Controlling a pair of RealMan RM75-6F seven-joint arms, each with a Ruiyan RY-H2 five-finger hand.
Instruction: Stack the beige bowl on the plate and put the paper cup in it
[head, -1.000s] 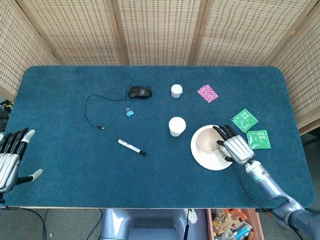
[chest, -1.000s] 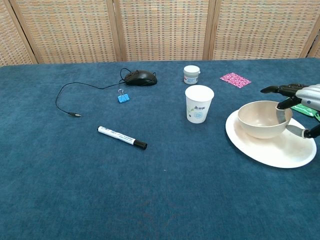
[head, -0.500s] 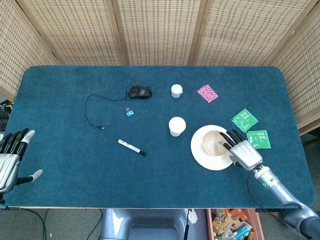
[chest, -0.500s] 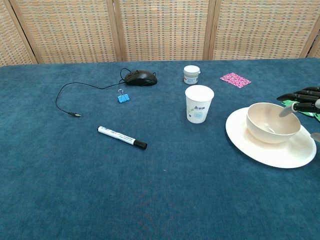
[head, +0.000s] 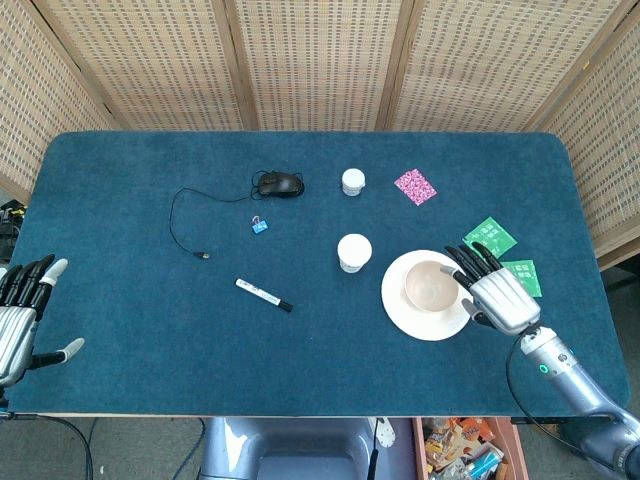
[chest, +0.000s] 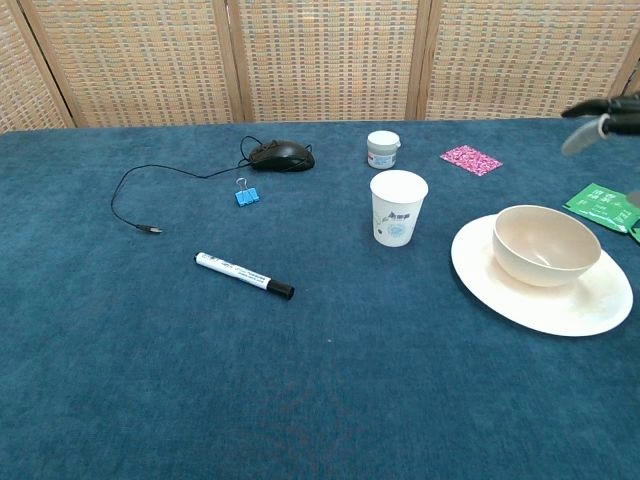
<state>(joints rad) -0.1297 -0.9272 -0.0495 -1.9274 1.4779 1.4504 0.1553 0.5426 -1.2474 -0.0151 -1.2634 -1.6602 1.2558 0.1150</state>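
The bowl (head: 433, 286) sits on the plate (head: 400, 311) already, so the cup (head: 354, 252) is next. It stands upright, mouth up, axis vertical, on the worktop just off the plate's 10 o'clock edge. My right hand (head: 497, 290) — fingers spread, holding nothing — hovers at the plate's 3 o'clock side, so the cup lies toward 9 o'clock from it. My left hand (head: 20, 318) — open too — is well apart.

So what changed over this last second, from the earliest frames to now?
The right hand let go of the beige bowl, leaving it on the plate, then lifted and drew back to the right, fingers apart. Paper cup and left hand stayed put.
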